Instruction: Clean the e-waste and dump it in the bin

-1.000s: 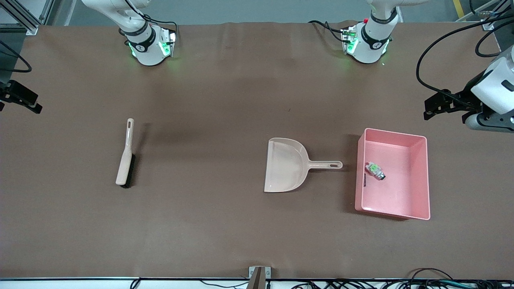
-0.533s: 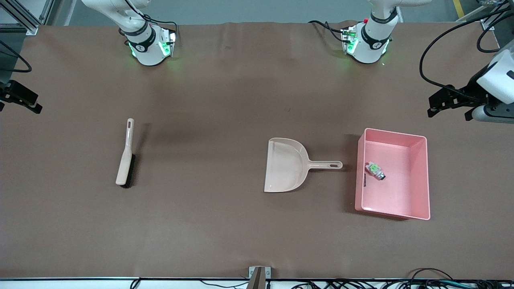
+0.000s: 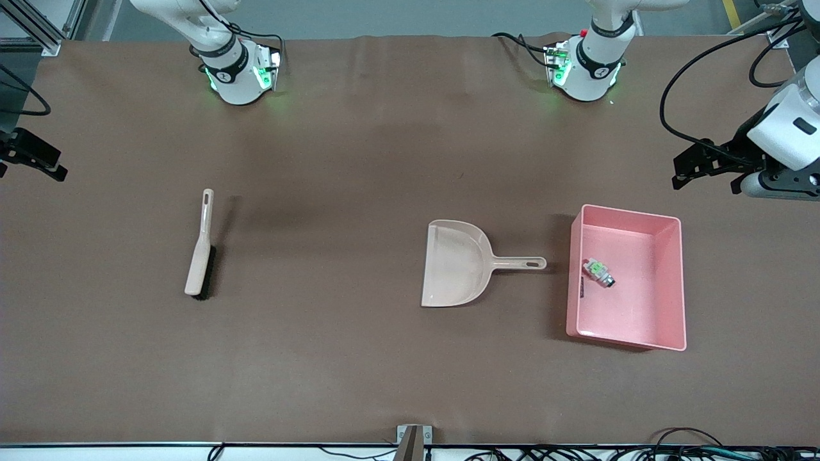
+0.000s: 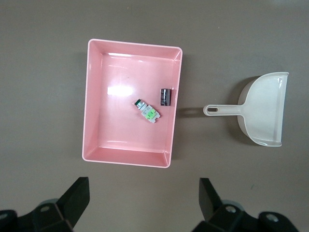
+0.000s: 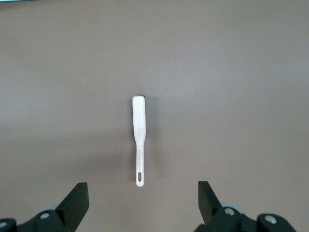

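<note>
The right claw (image 3: 32, 163) hangs spread and empty at the tabletop's (image 3: 346, 358) right-arm end. Brush (image 3: 200, 246), dustpan (image 3: 458, 264), then the bin (image 3: 669, 285) holding both e-waste pieces (image 4: 147, 110). The left claw (image 3: 695, 168) gapes empty above bare tabletop by the bin.

Both arms are glossy white with black joint bands – green lights glow at their bases. Black cables trail along them. Each claw is matt black: left claw (image 4: 143, 203), right claw (image 5: 143, 203).
</note>
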Robot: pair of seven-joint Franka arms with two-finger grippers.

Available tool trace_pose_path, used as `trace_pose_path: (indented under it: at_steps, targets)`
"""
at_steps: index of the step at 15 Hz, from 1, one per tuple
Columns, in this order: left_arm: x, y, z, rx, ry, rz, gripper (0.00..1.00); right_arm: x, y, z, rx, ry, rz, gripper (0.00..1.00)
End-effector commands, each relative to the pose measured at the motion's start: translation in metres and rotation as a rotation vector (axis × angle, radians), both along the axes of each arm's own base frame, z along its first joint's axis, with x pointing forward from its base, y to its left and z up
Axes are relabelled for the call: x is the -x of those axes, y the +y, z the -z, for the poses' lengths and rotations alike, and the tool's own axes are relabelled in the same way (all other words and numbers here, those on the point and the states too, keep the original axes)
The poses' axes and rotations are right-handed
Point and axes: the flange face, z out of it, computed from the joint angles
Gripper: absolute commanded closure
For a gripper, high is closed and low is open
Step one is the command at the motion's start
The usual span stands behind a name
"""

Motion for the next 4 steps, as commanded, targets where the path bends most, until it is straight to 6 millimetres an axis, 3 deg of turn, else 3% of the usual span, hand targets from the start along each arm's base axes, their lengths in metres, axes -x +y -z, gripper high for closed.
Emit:
trace_pose_path:
  at_steps: [1,4]
  targets:
    - [-0.0025,0.0027,-0.0027,-0.002,-0.008,-0.016,0.00,0.0026,-0.0009,-0.0033,0.007,0.000,-0.003,0.00]
    - [-0.0023,0.0027,-0.0011,-0.003,-0.003,-0.015,0.00,0.0024,-0.0009,-0.0034,0.007,-0.002,-0.003,0.00]
